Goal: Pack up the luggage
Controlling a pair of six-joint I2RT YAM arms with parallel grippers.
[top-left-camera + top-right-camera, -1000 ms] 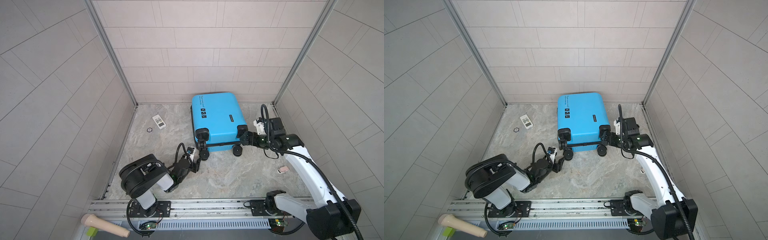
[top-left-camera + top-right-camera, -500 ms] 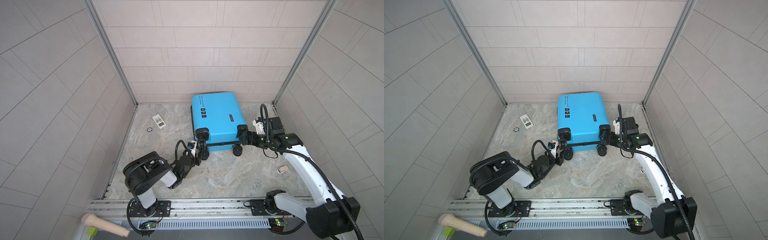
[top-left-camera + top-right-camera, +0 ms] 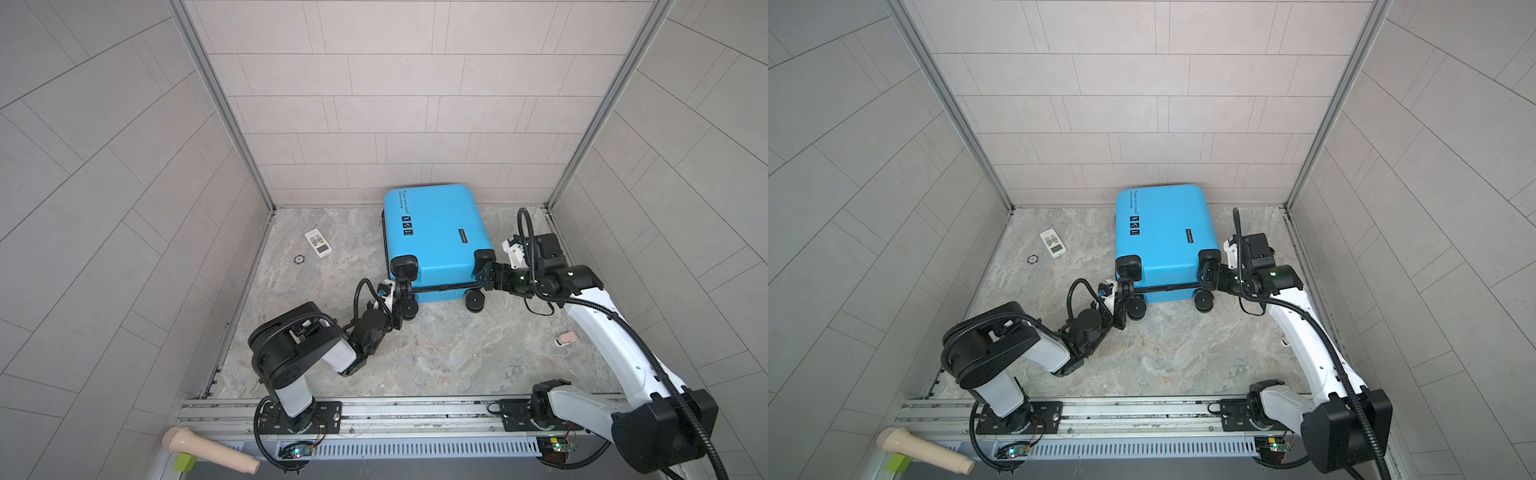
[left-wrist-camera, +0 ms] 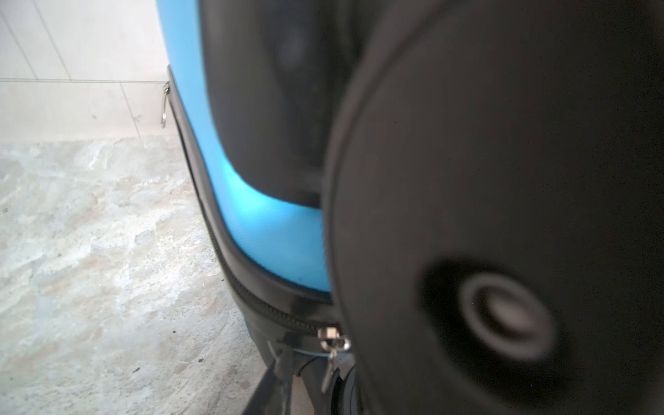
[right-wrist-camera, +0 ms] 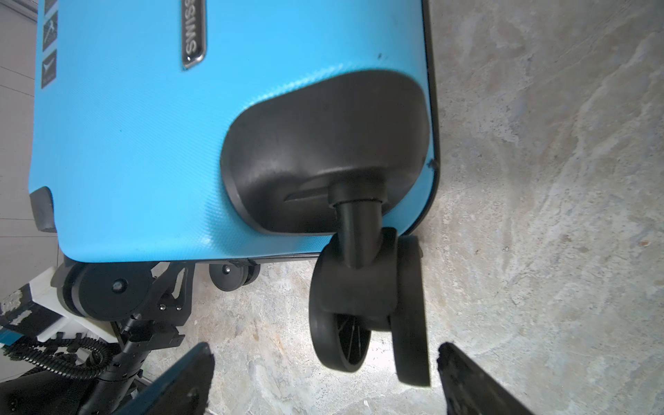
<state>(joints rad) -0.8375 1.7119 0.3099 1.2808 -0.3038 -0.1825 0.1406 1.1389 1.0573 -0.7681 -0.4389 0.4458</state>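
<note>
So the small bright-blue hard-shell suitcase point(image 3: 436, 232) is lying flat and closed on the grey marble-look floor point(image 3: 436, 357). It sits just above the centre of the frame in both top views point(image 3: 1163, 237), with its far end right by the back tiled wall and its black wheels pointing toward the bottom of the frame.

The left gripper point(image 3: 400, 289) is tucked in at the case's lower-left corner, right by the black caster wheel point(image 3: 409, 308). The left wrist view is basically all blurry wheel, plus the black zipper band and a little silver zipper pull point(image 4: 332, 345). Honestly, I can't tell if those jaws are clamped on anything or loose.

The right gripper point(image 3: 484, 276) is at the lower-right corner. Its black fingers point(image 5: 179, 381) are spread wide, with the black twin wheel point(image 5: 359, 305) out in front between them, touching neither.

Over on the left of the frame, well apart from the case, there's a white rectangular remote control point(image 3: 318, 244) with a small dark round disc point(image 3: 298, 259) just beside it. A small pinkish object point(image 3: 566, 338) lies on the right, near the right arm.
</note>
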